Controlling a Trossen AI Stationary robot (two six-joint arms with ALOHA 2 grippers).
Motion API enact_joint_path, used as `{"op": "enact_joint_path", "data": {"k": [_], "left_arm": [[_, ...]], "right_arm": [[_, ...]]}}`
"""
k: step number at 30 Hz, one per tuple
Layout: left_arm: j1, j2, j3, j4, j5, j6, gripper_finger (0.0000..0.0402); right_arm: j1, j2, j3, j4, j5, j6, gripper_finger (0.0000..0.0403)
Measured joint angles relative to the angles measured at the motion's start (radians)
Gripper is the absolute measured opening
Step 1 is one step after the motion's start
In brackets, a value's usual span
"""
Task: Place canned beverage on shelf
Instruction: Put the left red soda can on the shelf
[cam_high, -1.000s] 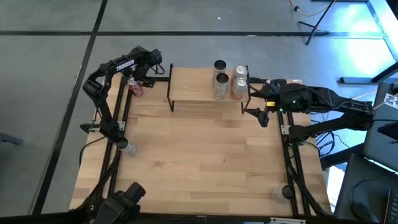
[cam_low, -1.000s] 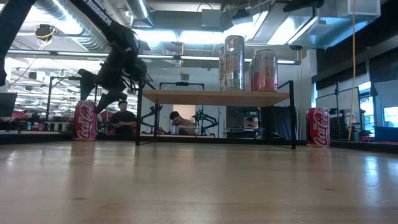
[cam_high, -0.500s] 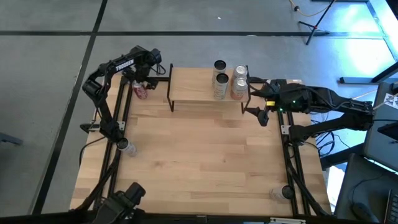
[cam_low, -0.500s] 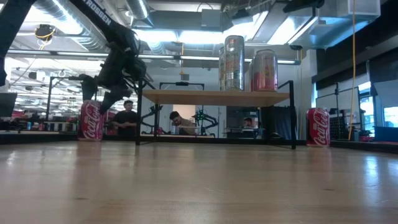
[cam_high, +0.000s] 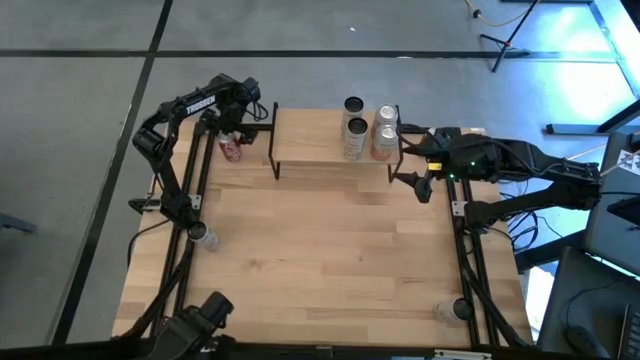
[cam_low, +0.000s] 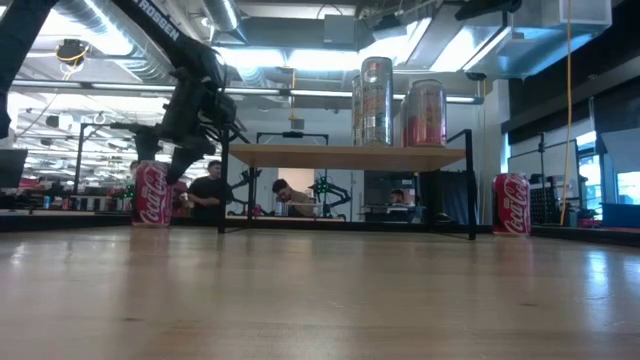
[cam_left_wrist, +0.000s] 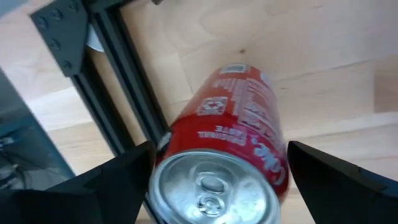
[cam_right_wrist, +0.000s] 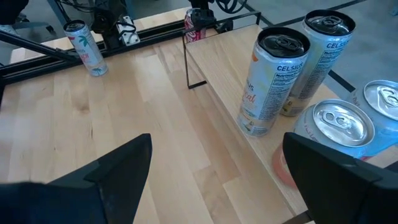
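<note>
I've the left gripper (cam_left_wrist: 214, 171) spread around the red can (cam_left_wrist: 233, 140); slick, rigid — I'd pinch mid-body.

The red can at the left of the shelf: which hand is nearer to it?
The left hand. Its open fingers stand on either side of the red can, near its top. The right hand waits open past the far end of the shelf.
</note>
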Motion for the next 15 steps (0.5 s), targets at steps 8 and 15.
{"op": "enact_joint_path", "data": {"k": [8,15], "left_arm": [[0.026,-0.002,-0.079,0.045,0.146,0.015,0.0357],[0.031,-0.001,-0.147,0.064,0.163,0.022,0.0357]], "right_arm": [[0.0,0.0,0.0,-0.003,-0.001,-0.003,0.0351],[0.0,0.0,0.0,-0.002,-0.002,-0.018,0.0351]]}}
